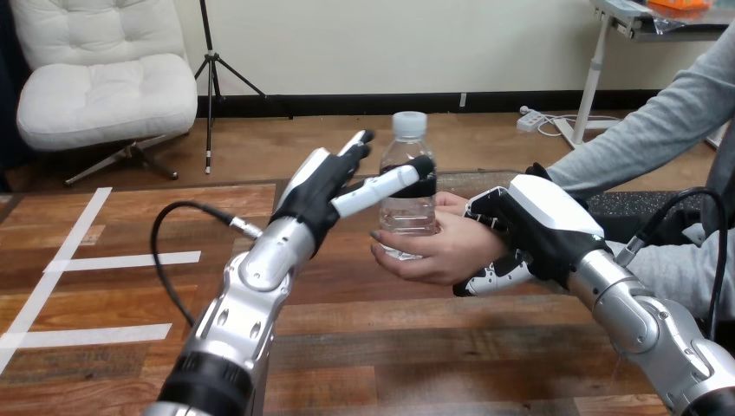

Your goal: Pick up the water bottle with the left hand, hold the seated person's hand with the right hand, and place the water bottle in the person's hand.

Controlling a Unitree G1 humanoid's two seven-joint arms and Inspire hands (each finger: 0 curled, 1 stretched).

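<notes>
The left hand stands spread above the bench, its fingers straight and holding nothing. One long finger reaches across so that its dark tip lies against the water bottle at its dark band, though whether it presses or merely grazes is hard to tell. The bottle stands upright just beyond those fingertips, in the person's hand, whose fingers curl round its lower half and hide its base. The right hand is clamped on the person's wrist, directly behind that hand: its fingers curl over the top and its thumb lies underneath. The wrist itself is covered by the right hand's white shell, and the palm's contact is out of sight.
</notes>
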